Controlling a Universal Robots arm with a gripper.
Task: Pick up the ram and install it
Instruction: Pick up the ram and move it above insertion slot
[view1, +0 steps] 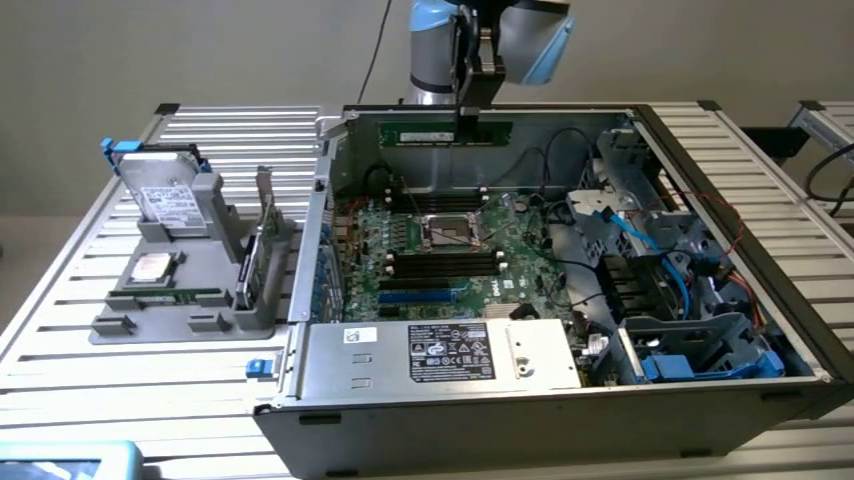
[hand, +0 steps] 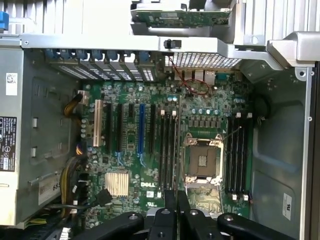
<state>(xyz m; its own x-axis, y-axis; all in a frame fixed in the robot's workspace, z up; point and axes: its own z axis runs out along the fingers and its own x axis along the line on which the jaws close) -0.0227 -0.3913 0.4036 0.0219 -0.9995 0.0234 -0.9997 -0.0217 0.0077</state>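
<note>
Over the open case (view1: 334, 165), the gripper (view1: 467, 122) gripping the ram (view1: 420, 133) has free air down to the CPU socket (view1: 451, 233) and the memory slots (view1: 441, 262) flanking it. Toward the exterior view's right of the socket, cables (view1: 587, 268) and a drive cage (view1: 694, 345) crowd in. The power supply (view1: 441, 352) walls the socket's near side.

The ram (view1: 420, 132) is a matt green circuit board; the computer case (view1: 534, 435) is dull bare metal.

A plain beige wall (view1: 200, 50) stands behind a ribbed aluminium table (view1: 160, 392) (slats running across), evenly lit.
</note>
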